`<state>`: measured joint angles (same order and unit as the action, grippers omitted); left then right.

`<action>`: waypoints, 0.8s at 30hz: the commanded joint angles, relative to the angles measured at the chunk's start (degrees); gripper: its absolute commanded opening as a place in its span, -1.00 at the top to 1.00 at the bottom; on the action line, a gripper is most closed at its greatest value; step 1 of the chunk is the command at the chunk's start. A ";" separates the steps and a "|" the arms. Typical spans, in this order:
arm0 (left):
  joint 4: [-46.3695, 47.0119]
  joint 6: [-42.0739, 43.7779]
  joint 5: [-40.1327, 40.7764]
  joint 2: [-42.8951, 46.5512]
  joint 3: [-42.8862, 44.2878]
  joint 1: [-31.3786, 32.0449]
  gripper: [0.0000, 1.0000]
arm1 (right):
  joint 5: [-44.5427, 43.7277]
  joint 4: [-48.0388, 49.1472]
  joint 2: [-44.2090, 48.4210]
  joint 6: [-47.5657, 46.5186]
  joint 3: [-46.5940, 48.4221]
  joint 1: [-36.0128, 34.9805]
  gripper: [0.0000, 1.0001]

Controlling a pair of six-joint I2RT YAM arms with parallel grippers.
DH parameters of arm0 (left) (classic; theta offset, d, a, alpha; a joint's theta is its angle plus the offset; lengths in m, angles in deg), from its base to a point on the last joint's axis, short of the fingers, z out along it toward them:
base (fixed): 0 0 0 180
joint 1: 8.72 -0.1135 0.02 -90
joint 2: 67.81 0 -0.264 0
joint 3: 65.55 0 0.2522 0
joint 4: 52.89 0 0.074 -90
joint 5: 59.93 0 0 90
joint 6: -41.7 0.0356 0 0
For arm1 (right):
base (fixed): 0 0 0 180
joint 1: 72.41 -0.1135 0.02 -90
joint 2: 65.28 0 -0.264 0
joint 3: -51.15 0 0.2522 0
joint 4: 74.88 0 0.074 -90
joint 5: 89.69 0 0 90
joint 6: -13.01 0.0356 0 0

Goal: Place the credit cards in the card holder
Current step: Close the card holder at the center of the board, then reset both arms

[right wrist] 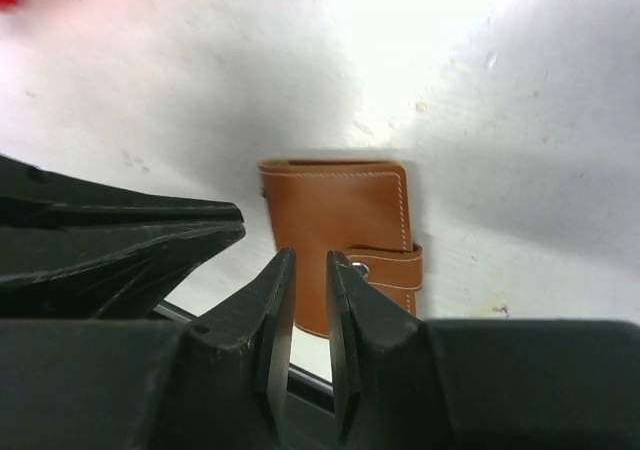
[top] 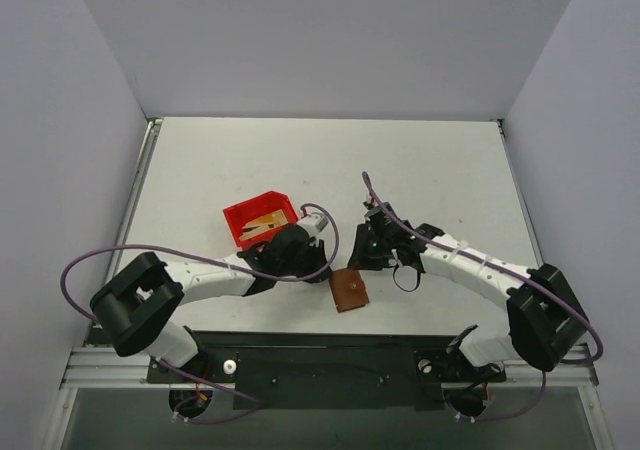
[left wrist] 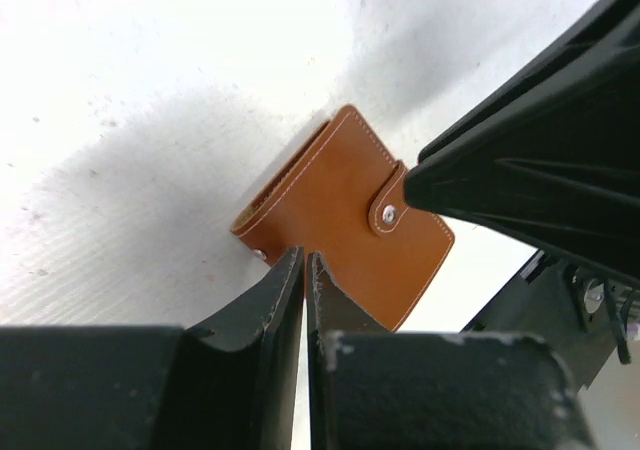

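The card holder [top: 349,290] is a brown folding wallet, lying closed on the white table with its snap tab fastened. It also shows in the left wrist view [left wrist: 340,200] and the right wrist view [right wrist: 340,210]. The credit cards [top: 264,224] are gold-tan and lie in the red bin. My left gripper [top: 318,268] [left wrist: 304,255] hovers just above the holder's left edge, its jaws shut with only a hairline gap and nothing between them. My right gripper [top: 365,260] [right wrist: 310,255] hangs over the holder from the other side, its jaws slightly apart and empty.
The red bin [top: 245,213] stands behind the left gripper, left of centre. The two grippers are close together above the holder. Each shows as a black mass in the other's wrist view. The table's near edge and black rail lie just below the holder.
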<state>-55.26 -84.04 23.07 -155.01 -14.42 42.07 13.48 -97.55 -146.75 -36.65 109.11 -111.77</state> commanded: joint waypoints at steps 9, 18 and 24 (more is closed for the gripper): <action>-13.83 3.40 12.78 12.48 4.82 -3.24 0.64 | -16.06 2.58 20.55 -2.45 -7.72 1.21 0.62; -25.97 4.46 24.05 23.11 7.20 -5.34 -0.01 | -24.85 -3.21 33.04 -6.15 -9.23 1.47 -0.06; -31.86 2.80 30.19 27.52 8.34 -5.78 -0.57 | -28.01 -5.86 34.36 -5.80 -8.61 1.47 -0.84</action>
<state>-81.03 -80.42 46.76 -130.51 -8.76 36.67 -9.27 -100.00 -113.00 -41.75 99.08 -110.63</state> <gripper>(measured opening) 0.728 0.847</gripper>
